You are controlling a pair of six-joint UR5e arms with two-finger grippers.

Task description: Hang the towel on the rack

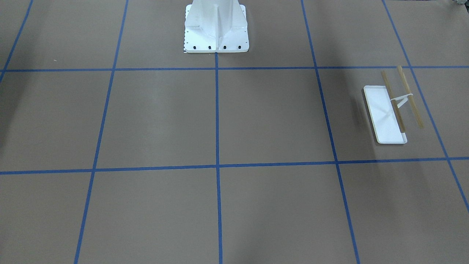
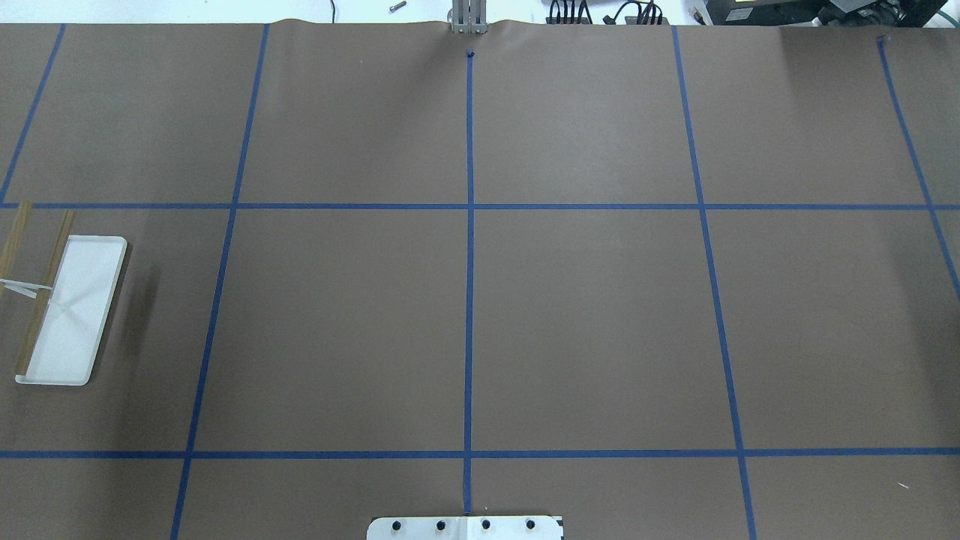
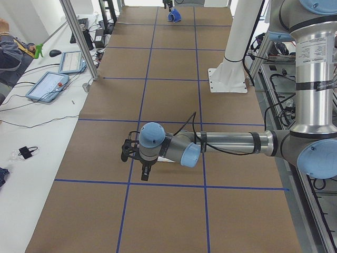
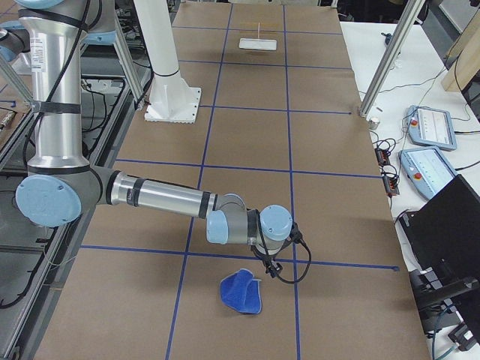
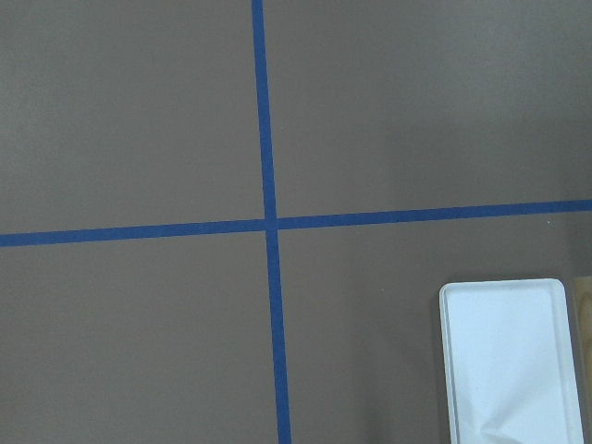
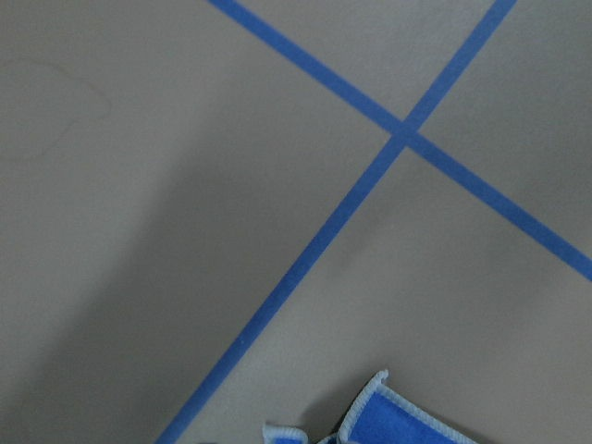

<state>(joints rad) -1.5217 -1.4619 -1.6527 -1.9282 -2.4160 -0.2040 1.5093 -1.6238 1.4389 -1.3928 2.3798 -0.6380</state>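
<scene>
The towel [image 4: 241,292] is a crumpled royal-blue cloth on the brown table, just in front of my right gripper [image 4: 268,267] in the exterior right view. Its grey-edged corner shows at the bottom of the right wrist view [image 6: 407,424], and it shows small and far off in the exterior left view [image 3: 175,16]. The rack [image 1: 384,113], a white tray with two wooden rods, stands at my left end of the table [image 2: 75,315]. My left gripper [image 3: 144,173] hangs over the table next to it. The tray shows at the lower right of the left wrist view [image 5: 509,361]. Both grippers show only in side views, so I cannot tell whether they are open or shut.
The white bolted pedestal [image 1: 216,29] stands at the robot's side of the table, mid-length. Blue tape lines [image 2: 469,225] grid the brown surface. Operator tablets [image 3: 47,84] and a metal post [image 3: 79,37] are along the far table edge.
</scene>
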